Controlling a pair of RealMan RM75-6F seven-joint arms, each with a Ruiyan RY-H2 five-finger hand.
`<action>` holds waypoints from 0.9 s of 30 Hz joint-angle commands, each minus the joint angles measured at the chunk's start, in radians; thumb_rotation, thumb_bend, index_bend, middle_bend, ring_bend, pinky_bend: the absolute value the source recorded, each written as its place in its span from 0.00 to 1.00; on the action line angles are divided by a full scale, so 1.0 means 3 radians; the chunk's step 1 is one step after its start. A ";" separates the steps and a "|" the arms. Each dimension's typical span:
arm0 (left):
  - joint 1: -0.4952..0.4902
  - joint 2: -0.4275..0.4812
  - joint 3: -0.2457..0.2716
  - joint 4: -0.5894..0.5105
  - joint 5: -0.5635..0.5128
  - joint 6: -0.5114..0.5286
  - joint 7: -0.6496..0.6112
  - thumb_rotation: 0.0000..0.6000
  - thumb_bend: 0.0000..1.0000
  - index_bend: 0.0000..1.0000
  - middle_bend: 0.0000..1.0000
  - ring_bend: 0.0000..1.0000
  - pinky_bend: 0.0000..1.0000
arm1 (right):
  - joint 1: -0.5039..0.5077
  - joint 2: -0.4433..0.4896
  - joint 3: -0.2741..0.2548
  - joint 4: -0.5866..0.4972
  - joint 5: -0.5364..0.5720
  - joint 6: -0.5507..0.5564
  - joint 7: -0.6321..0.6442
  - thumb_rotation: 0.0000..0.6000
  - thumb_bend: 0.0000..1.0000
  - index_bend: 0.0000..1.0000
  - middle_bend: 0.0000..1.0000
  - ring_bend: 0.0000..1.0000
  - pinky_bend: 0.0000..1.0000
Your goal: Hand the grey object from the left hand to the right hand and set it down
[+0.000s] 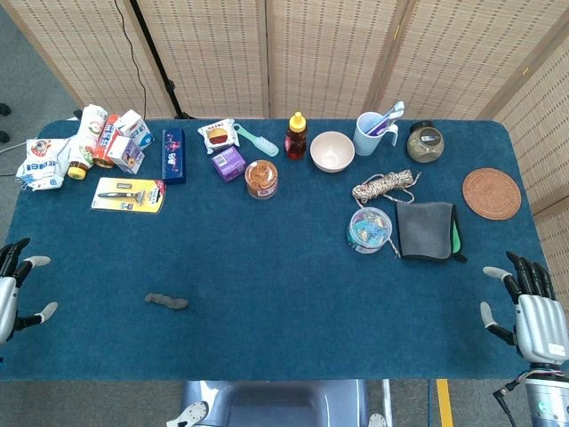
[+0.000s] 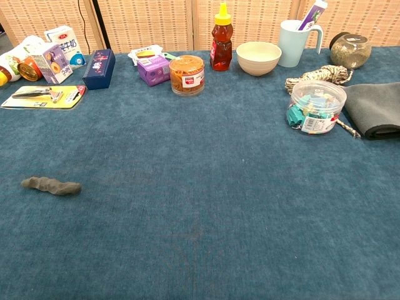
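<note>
Left hand [image 1: 16,289]: fingers spread apart, holding nothing, touching nothing visible. It sits at the table's left edge, well apart from the grey object [image 1: 166,302].

Right hand [image 1: 531,311]: fingers likewise spread and empty, at the table's right edge, on the far side of the table from the grey object. Neither hand appears in the chest view.

The grey object lies flat on the blue table [image 1: 284,267], in the near left part, long axis roughly across the table, with bare cloth all around it. The razor pack [image 1: 128,194] lies behind it, well apart.

Step in hand, as judged: pick-up by the left hand, not yet begun. Procedure:
1. Approach the grey object from above.
2. Close across its narrow width, near one end.
3. Leave the other end free for the right hand to take.
</note>
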 commanded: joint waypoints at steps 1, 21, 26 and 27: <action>-0.0001 -0.0001 0.0003 -0.0001 -0.0003 -0.0005 0.0000 1.00 0.14 0.31 0.09 0.07 0.00 | 0.0002 0.0003 -0.0001 0.0000 -0.0006 -0.0001 0.0002 1.00 0.43 0.28 0.07 0.00 0.00; -0.0102 0.0043 0.0010 0.0010 -0.0003 -0.0178 0.0042 1.00 0.46 0.41 0.15 0.11 0.00 | -0.0036 0.0028 -0.0022 -0.0035 -0.0053 0.0061 0.0014 1.00 0.43 0.28 0.07 0.00 0.00; -0.0192 0.0008 0.0022 0.0019 0.0041 -0.0303 0.0083 1.00 0.45 0.47 0.15 0.11 0.00 | -0.0037 0.0030 -0.0020 -0.0042 -0.0049 0.0061 0.0013 1.00 0.43 0.28 0.08 0.00 0.00; -0.0210 -0.0001 0.0024 0.0019 0.0048 -0.0329 0.0086 1.00 0.44 0.48 0.15 0.11 0.00 | -0.0039 0.0029 -0.0022 -0.0043 -0.0048 0.0060 0.0013 1.00 0.43 0.28 0.08 0.00 0.00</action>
